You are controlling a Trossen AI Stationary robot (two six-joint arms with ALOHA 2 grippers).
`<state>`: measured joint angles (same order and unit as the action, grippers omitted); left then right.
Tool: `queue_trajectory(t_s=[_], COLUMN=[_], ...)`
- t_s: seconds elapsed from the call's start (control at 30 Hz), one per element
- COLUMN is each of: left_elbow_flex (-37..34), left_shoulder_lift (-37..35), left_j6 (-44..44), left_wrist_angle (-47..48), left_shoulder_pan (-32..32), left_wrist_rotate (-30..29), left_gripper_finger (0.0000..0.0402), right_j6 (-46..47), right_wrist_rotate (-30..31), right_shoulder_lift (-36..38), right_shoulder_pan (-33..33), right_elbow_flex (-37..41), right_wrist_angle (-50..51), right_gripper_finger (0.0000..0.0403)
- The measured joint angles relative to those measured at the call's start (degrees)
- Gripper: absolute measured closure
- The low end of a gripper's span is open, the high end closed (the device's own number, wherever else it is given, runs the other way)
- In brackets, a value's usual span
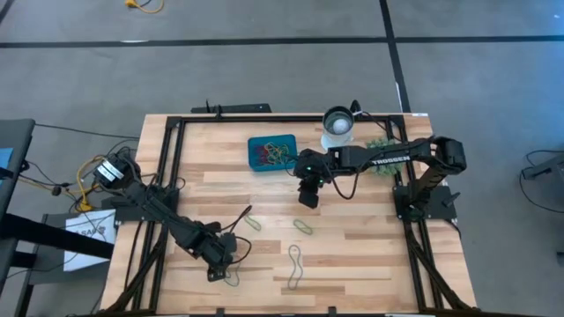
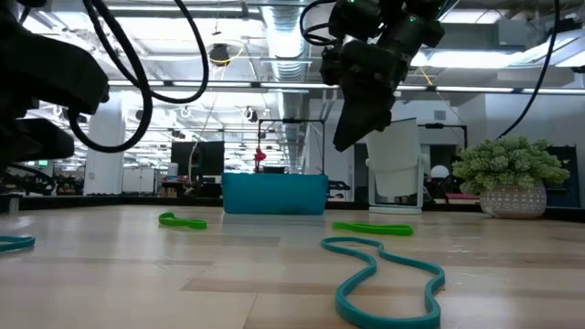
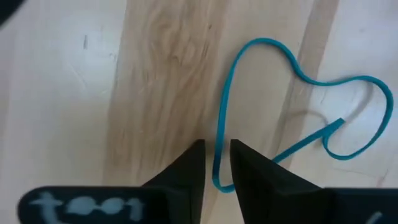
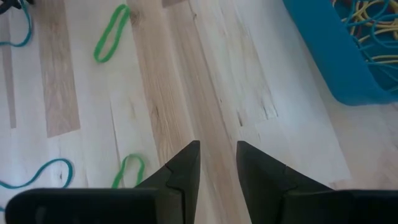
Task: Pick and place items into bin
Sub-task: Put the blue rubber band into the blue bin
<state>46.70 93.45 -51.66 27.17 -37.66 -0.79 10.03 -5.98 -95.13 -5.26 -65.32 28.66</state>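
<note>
Straddling one strand of a teal band (image 3: 227, 112) on the table's near left, our left gripper (image 3: 216, 163) has its fingers narrowly parted, seemingly to pinch it. Our right gripper (image 4: 217, 158) hovers slightly parted, empty, beside the bin (image 1: 271, 151), presumably freed for the green bands (image 4: 111, 34). The strand is not yet gripped; the bin's contents are cut off.

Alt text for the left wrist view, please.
The left gripper sits low over a light wooden table, its two dark fingers straddling one strand of a thin teal rubber band lying in a twisted loop.
</note>
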Motion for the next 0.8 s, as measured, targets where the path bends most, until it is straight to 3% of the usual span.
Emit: queue_trajectory(t_s=[0.2, 0.4, 0.53, 0.8], left_elbow_flex=[0.17, 3.06, 9.08, 22.58], left_shoulder_lift=[1.26, 1.49, 0.94, 1.03], left_j6=[0.34, 9.88, 18.63, 35.36], left_wrist_angle=[0.61, 3.5, 8.76, 30.83], left_shoulder_pan=[-0.6, -0.32, 1.15, 7.86], left_wrist_rotate=[-2.47, -5.02, -14.04, -35.95], left_gripper_finger=[0.0366, 0.0397, 0.04, 0.0401], right_j6=[0.01, 0.01, -0.06, 0.04], right_wrist_rotate=[0.0, -0.02, -0.02, -0.14], right_shoulder_lift=[0.0, 0.0, 0.0, 0.0], right_shoulder_pan=[0.02, 0.02, 0.0, 0.95], right_elbow_flex=[0.0, 0.0, 0.02, 0.02], right_wrist_angle=[-0.52, -0.54, -2.04, -0.44], right_gripper_finger=[0.0305, 0.0305, 0.0305, 0.0305])
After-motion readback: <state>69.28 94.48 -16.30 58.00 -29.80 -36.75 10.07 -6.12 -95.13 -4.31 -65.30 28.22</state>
